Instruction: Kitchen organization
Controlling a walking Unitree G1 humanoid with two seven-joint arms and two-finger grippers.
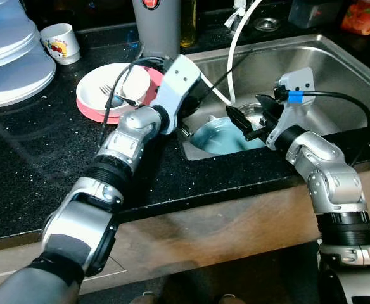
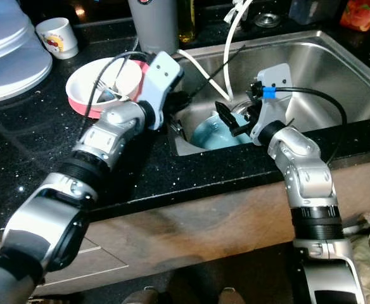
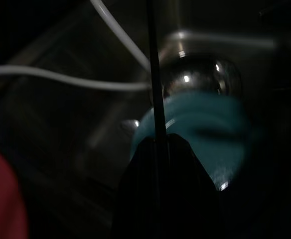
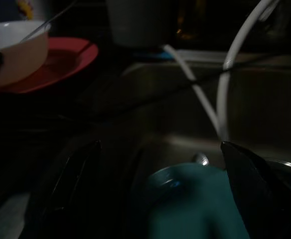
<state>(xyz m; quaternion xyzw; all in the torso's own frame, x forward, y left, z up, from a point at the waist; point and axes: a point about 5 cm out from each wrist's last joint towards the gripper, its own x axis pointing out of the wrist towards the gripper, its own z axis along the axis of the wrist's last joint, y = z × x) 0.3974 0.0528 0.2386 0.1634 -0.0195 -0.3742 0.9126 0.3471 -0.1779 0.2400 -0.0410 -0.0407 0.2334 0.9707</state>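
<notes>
Right gripper (image 1: 251, 123) with black fingers spread wide over a glossy teal plate (image 1: 220, 138) in the steel sink (image 1: 337, 69), left gripper (image 2: 177, 120) at the sink's left corner, fingers' spacing impossible to tell, white bowl (image 1: 112, 85) on round red plate (image 1: 148, 88) on speckled black counter (image 1: 33, 158).

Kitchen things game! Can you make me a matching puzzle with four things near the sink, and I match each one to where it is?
Things:
1. white bowl
2. blue plate
3. small mug
4. left gripper

Places:
A. lying down inside the sink
B. standing near the back of the black counter, with a picture on its side
C. sitting on the red plate, with a fork in it
D. reaching over the sink's edge toward the blue plate

Right pairs: 1-C, 2-A, 3-B, 4-D
</notes>
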